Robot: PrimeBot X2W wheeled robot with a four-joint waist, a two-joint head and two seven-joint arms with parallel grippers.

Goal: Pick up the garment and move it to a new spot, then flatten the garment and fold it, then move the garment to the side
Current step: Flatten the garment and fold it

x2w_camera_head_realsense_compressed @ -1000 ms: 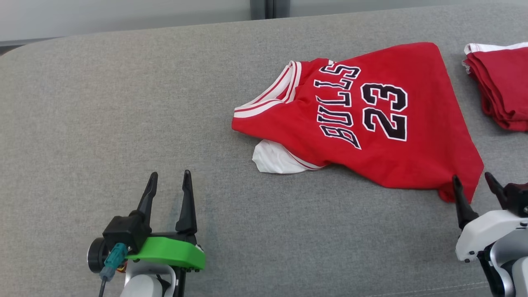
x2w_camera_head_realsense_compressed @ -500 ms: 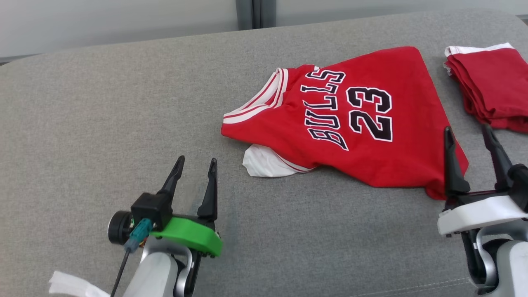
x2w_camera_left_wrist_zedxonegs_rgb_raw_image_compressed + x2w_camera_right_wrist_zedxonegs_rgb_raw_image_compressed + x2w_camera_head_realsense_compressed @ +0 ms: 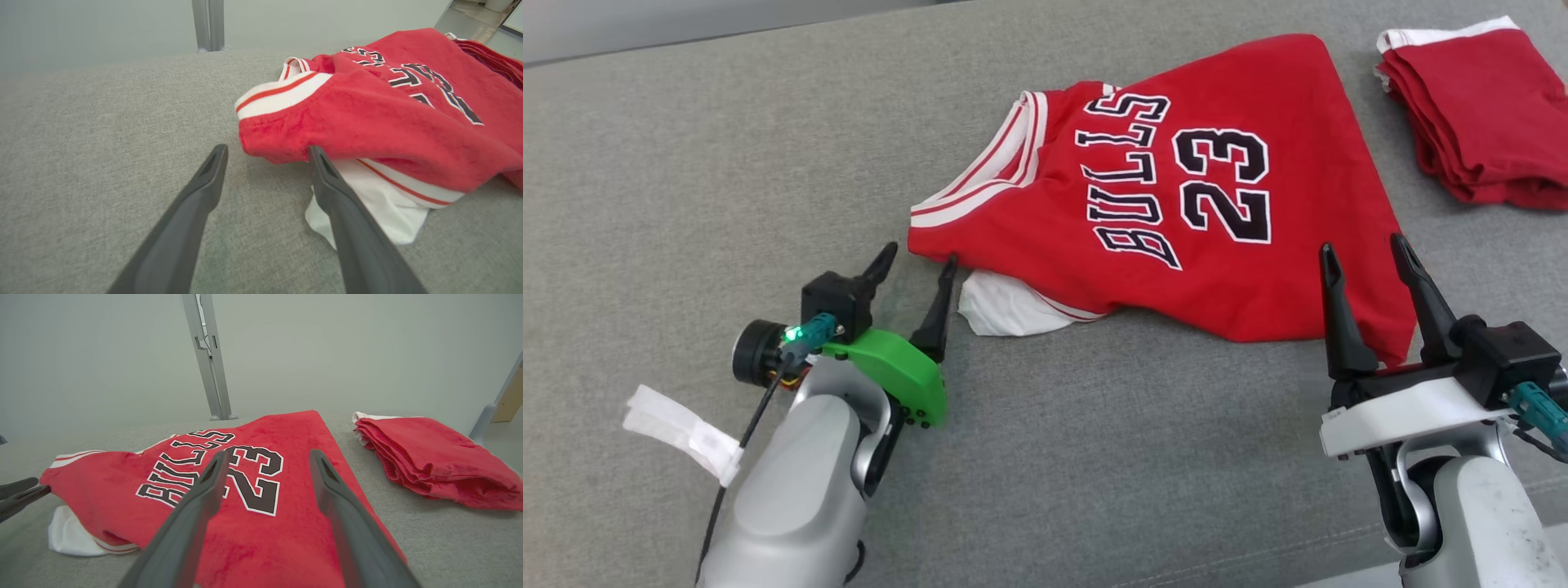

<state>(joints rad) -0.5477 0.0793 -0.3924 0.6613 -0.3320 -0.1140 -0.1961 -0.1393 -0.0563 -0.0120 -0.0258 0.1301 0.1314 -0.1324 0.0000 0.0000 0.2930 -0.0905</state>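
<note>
The jersey point(image 3: 1176, 212) lies crumpled just ahead of the wide-open, empty left gripper point(image 3: 921, 253) and at the wide-open right gripper's point(image 3: 1362, 243) tips, so each should dip low and pinch its corner fully.

We look across a wide grey fabric surface point(image 3: 1094, 457), woven and faintly mottled, with a rounded far edge. Behind it rises a plain pale wall point(image 3: 367, 355), softly and evenly lit. A slim grey metal post point(image 3: 208, 363) stands upright against that wall, just past the surface's far edge. At the far right we make out a slanting grey tube point(image 3: 482, 422) beside a pale wooden piece point(image 3: 512, 398), and beyond the surface a patch of light, glossy floor point(image 3: 470, 16).
</note>
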